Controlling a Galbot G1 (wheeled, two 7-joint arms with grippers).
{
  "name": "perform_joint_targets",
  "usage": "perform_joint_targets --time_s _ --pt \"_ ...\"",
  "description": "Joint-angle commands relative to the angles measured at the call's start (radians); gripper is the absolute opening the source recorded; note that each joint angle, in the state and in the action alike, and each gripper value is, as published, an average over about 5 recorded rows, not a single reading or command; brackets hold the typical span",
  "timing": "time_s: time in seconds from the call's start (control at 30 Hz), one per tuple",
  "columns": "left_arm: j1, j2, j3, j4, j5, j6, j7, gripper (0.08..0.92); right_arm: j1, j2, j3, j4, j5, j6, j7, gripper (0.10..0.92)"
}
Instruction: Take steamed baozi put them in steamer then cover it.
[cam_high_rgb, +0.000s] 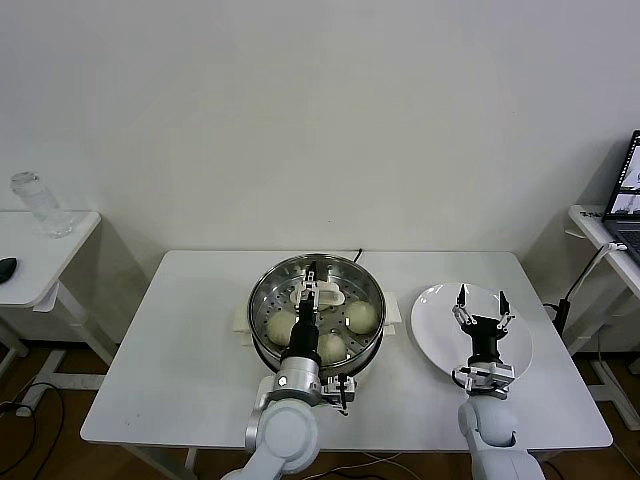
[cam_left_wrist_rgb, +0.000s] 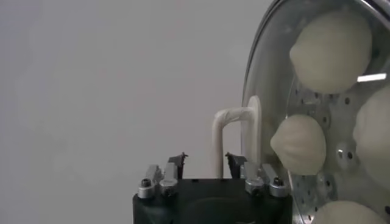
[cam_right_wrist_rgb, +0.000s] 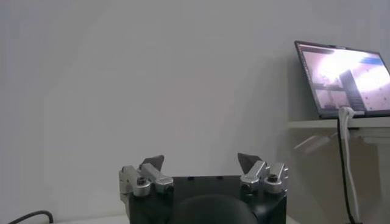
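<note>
Now, on the white surface, the steamer sits at centre with the steamed baozi already on its perforated tray; three show plainly from the head camera and a fourth appears through the glass in the left wrist view. Beside it lies an empty white plate. The cover is on the pot or very nearly so. The left gripper is letting go of the cover's cream handle over the pot's middle. Over the plate hangs the right gripper, fingers spread wide, holding nothing. Loading looks finished; only fully letting go of the cover seems left.
</note>
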Motion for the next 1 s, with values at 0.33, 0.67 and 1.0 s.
perform_joint_targets --time_s 0.33,0.67,1.0 --pt "0.082 0.105 -0.009 -0.273 -0.252 -0.001 0.021 0.822 0.011 0.002 -0.004 -0.004 -0.004 -0.002 0.001 0.823" --pt "0.087 0.156 -0.247 -0.377 -0.834 -0.092 -0.121 0.823 -0.006 -0.035 -0.027 0.032 0.031 -0.059 0.001 0.823" --pt "0.144 0.148 -0.647 -0.134 -1.471 -0.432 -0.305 0.823 -0.051 -0.081 -0.048 0.101 0.149 -0.118 -0.046 0.823"
